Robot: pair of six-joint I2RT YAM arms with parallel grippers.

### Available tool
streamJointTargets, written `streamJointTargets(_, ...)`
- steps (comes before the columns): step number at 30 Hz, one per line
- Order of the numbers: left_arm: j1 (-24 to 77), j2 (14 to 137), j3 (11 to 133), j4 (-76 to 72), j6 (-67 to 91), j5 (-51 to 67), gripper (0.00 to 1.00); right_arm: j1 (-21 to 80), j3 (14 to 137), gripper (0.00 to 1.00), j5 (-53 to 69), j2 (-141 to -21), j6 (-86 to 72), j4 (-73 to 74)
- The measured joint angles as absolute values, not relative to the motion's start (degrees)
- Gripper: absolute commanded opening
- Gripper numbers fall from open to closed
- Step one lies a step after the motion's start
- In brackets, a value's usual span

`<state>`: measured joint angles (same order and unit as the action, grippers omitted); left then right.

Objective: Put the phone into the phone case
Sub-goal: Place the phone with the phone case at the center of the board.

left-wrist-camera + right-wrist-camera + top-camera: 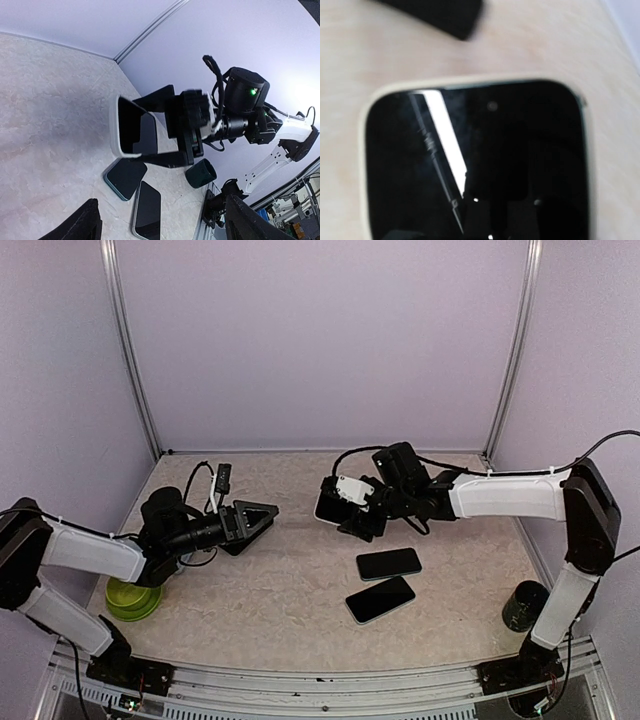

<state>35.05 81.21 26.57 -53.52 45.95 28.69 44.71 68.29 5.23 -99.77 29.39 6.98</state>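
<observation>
My right gripper (345, 508) is shut on a white phone case (330, 505) and holds it on edge above the table, one finger along each long side. In the left wrist view the phone case (131, 127) faces me with a dark phone screen inside its rim. The right wrist view is almost filled by that black screen (480, 165) with its cream rim. My left gripper (262, 518) is open and empty, a short way to the left of the case. Its dark fingertips (80, 225) stand wide apart at the bottom of its own view.
Two dark phones lie flat below the held case, one with a teal edge (388, 563) (125, 177) and one with a pale edge (380, 599) (147, 210). A dark green cup (524, 605) (201, 173) lies at the right edge. A lime green bowl (132, 597) sits at the left.
</observation>
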Motion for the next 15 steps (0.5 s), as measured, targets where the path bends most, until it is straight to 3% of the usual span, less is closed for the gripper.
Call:
streamJointTargets(4, 35.0, 80.4, 26.3, -52.8, 45.6, 27.4, 0.89, 41.0, 71.6, 0.67, 3.8, -101.0, 24.1, 7.0)
streamJointTargets(6, 35.0, 80.2, 26.3, -51.9, 45.5, 26.6, 0.96, 39.3, 72.8, 0.67, 3.2, -101.7, 21.4, 7.0)
streamJointTargets(15, 34.9, 79.1, 26.3, -49.1, 44.5, 24.8, 0.99, 33.1, 74.5, 0.68, 1.0, -105.9, 12.3, 7.3)
